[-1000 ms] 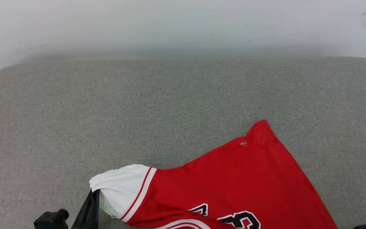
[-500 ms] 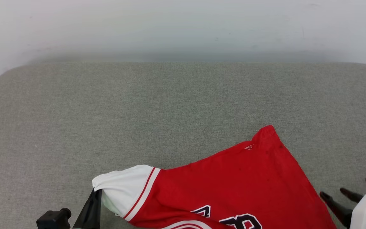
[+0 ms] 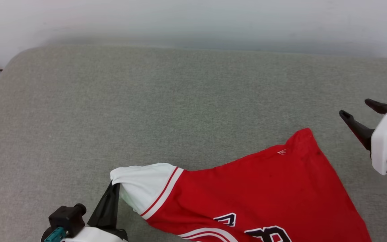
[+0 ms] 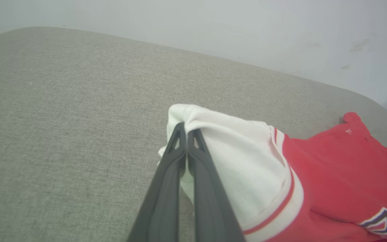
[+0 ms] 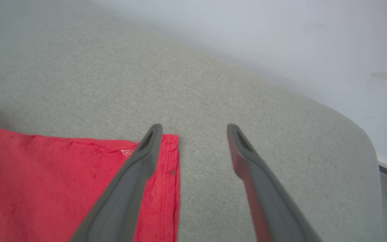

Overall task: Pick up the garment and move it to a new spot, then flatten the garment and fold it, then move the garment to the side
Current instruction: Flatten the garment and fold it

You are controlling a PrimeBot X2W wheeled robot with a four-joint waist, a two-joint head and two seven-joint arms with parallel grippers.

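Here's the red jersey-style shirt point(image 3: 254, 188) lying on the near right part of the grey fabric-covered desk point(image 3: 180, 101). It is partly spread but slack and creased, with its black lettering running off the near edge of the head view. By the look of it, this is the flattening stage: the shirt is down on the desk, but nothing is folded and the move to the side has yet to come. The left gripper point(image 3: 114, 185) reaches in low from the near left, its fingers point(image 4: 180, 158) pressed together on the edge of the white sleeve point(image 3: 143, 183) and lifting it into a small peak. Over on the right, the right gripper point(image 3: 355, 108) comes in from the edge with its fingers point(image 5: 139, 161) spread wide and empty. It hovers just beside the shirt's far red corner point(image 5: 170, 148), angled toward it, and looks well placed to take that corner.
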